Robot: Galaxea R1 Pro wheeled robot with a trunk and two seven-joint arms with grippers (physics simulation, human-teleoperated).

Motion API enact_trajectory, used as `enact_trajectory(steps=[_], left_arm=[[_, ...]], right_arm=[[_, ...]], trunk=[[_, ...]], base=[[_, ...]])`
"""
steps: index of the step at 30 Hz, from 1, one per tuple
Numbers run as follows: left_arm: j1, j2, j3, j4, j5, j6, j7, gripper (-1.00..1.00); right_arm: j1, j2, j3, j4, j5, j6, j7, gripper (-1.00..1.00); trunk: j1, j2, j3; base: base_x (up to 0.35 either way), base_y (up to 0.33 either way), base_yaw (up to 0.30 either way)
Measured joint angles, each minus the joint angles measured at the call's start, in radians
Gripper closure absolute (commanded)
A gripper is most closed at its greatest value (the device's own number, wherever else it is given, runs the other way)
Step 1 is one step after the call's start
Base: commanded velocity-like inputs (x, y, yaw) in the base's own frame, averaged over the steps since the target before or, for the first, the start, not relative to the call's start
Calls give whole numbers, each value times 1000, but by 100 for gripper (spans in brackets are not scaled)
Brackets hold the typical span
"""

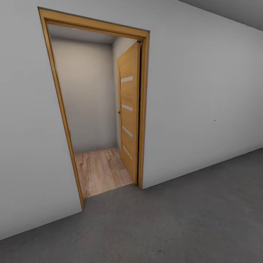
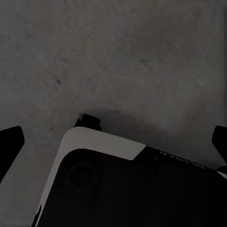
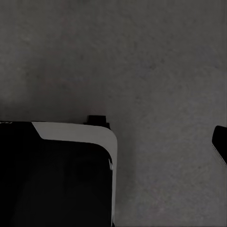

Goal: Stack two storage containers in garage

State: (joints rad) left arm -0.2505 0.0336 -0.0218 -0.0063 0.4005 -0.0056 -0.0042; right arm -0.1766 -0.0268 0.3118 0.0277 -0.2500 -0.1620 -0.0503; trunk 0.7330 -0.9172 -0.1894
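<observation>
Facing plain white-grey wall [image 1: 204, 95] across dark grey mottled concrete floor [image 1: 175, 226]. Looking through wooden door frame [image 1: 144, 109], wooden side door [image 1: 128, 109] standing open onto light wood-plank floor [image 1: 100, 170]. Hanging low over concrete, left tool [image 2: 113, 142] with fingers [image 2: 10, 142] spread apart; right tool showing one fingertip [image 3: 220, 142], state impossible to tell. Sitting beneath both, robot's black-and-white base [image 2: 118, 184].

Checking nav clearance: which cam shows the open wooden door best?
Head view. The wooden door stands swung inward inside its frame, with wood-plank floor beyond and grey concrete floor in front. The left and right wrist views look down at concrete and the robot's base, with nothing of the door.
</observation>
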Motion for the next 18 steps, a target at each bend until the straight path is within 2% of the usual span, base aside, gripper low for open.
enact_trajectory(steps=[18], left_arm=[[0, 0, 0, 0, 0, -1, 0, -100]], right_arm=[[0, 7, -8, 0, -9, -2, 0, -100]], trunk=[[0, 0, 0]], base=[[321, 0, 0]])
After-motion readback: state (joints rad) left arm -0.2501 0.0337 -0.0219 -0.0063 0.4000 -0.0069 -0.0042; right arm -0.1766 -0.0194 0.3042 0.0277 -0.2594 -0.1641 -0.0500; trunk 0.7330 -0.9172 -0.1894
